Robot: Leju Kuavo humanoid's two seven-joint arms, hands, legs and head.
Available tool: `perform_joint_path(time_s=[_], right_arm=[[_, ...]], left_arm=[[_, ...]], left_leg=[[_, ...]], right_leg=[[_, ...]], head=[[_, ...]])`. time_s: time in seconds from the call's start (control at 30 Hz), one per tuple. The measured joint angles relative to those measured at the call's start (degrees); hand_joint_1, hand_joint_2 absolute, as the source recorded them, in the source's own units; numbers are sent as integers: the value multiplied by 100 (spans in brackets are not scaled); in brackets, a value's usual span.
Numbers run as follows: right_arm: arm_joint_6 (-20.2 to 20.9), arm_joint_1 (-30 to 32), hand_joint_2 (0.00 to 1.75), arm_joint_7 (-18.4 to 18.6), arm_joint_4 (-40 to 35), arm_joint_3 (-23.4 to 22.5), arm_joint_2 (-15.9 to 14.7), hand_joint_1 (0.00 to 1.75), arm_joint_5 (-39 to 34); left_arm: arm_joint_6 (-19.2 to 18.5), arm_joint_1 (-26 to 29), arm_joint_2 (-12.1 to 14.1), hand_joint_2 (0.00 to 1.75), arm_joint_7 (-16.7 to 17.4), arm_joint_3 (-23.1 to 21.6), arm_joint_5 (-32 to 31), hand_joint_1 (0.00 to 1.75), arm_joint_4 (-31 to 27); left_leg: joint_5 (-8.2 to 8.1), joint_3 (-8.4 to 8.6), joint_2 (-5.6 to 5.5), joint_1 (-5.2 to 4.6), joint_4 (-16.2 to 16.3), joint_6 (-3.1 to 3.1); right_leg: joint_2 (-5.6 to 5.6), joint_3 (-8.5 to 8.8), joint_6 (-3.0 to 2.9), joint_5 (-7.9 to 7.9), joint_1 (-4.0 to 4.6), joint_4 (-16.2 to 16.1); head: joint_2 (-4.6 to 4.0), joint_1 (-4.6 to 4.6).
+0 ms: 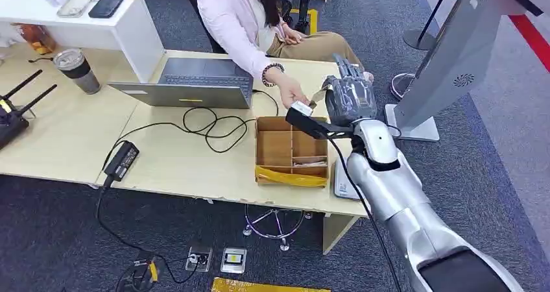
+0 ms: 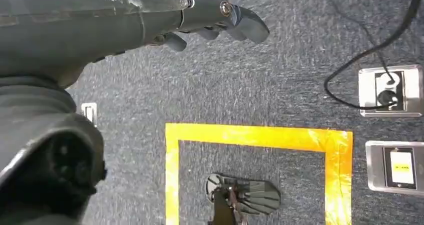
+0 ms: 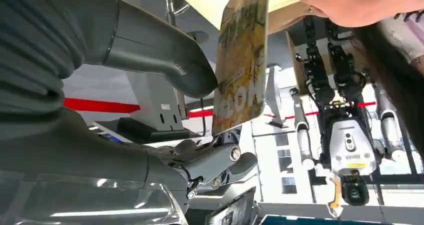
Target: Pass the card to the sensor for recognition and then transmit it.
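Note:
A yellow printed card (image 3: 242,60) stands on edge between my right hand (image 1: 349,97) and a person's hand (image 1: 292,91). In the right wrist view my thumb (image 3: 175,65) presses against one face of the card, and my darker fingers (image 3: 225,160) lie just past its lower edge. The person's hand (image 3: 340,5) holds the card's far end. This happens above the table's right end, over a cardboard box (image 1: 290,150). My left hand (image 2: 220,15) hangs over the carpet with its fingers stretched out and nothing in them.
A grey kiosk stand (image 1: 454,58) rises right of the table. A white flat device (image 1: 344,183) lies at the table's right edge. A laptop (image 1: 191,83), a black cable (image 1: 207,126) and a power brick (image 1: 122,161) lie on the table (image 1: 65,143). The person sits behind it.

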Motion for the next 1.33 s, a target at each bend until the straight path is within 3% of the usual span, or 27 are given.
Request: perform_joint_path(time_s=[0.03, 0.07, 0.23, 0.8, 0.93, 1.17, 1.27, 1.33], right_arm=[[-2, 0, 175, -13, 17, -9, 0, 0, 2], [0, 0, 0, -26, 42, -9, 0, 0, 9], [201, 11, 0, -166, 103, -33, 28, 0, -28], [286, 11, 0, -48, 109, -41, 76, 0, 109], [291, -4, 0, 79, 118, -41, 40, 0, 491], [411, -159, 0, 118, 420, -245, -656, 0, 686], [562, -157, 0, 18, 676, -470, -1089, 0, 474], [809, -91, 0, 142, 886, -634, -1514, 0, 352]], left_arm=[[0, 2, 0, 0, 0, 0, 2, 0, 0], [-7, 4, 0, 0, 0, 0, 0, 0, 0], [-81, -2, 2, 0, 0, -2, -18, 0, 0], [-92, -1, 31, 0, 0, -2, -15, 0, 4], [-105, 1, 33, 0, 0, -2, -26, 0, 4], [-199, 56, 81, 0, -20, -4, 66, 0, 7], [-205, 108, 120, 0, -53, -4, 136, 0, 9], [-129, 188, 157, 0, -131, -2, 269, 0, 26]], left_leg=[[0, -1, 0, 0, 0, 0], [0, -1, 0, 0, 0, 0], [0, 0, 0, 0, 0, 0], [0, 0, 0, 1, 0, 0], [0, 1, 0, 1, 1, 0], [0, 3, -4, -1, 5, 0], [-1, 5, -4, -5, 7, 1], [-3, 10, -5, -6, 9, 4]], right_leg=[[0, 0, 0, 0, 0, 0], [0, 0, 0, 0, 0, 0], [1, -1, 0, 0, 0, 0], [1, -1, 0, 0, 1, 0], [1, -2, 0, 0, 1, 0], [-3, 0, 1, 1, -1, -5], [-4, -3, 2, 1, -5, -7], [-5, -1, 2, 1, -6, -15]], head=[[0, 0], [0, 0], [0, -2], [0, 0], [0, -2], [0, 0], [0, -2], [0, -11]])
